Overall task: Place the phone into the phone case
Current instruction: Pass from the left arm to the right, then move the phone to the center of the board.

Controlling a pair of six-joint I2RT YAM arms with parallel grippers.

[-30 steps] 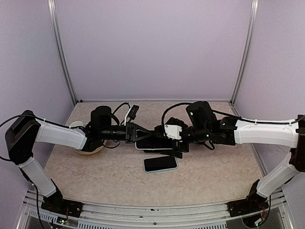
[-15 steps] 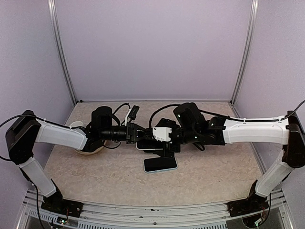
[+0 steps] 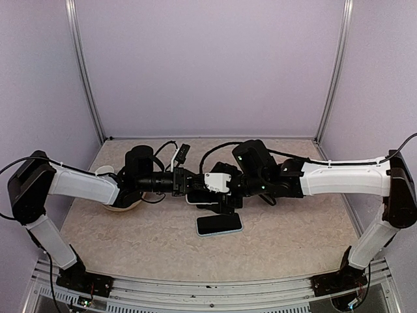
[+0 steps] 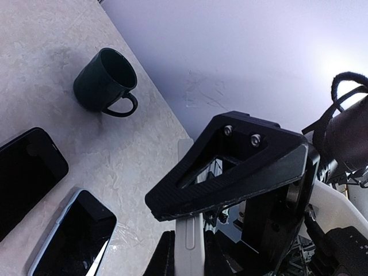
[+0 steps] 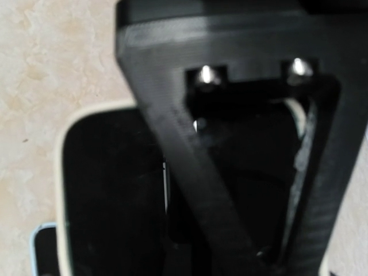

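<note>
A: Entry, left gripper (image 3: 187, 184)?
B: Fingers pinched on a white strip; I judge it the phone case (image 5: 109, 195) rim. Right gripper (image 3: 225, 199): fingers wide apart over the case. Phone (image 3: 219, 223): flat on the table (image 3: 130, 241), six o'clock of the case, unheld. Hazard: I have both arms crowded, and a bump could free the case

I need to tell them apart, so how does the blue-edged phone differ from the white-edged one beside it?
Rim: the blue-edged phone has a light blue border; the white-edged one has a cream-white border. Exposure: the blue-edged phone lies uncovered, lower in the overhead view; the white-edged one sits above it, largely under the right gripper. Only the blue-edged one lies flat; both have dark faces up.
</note>
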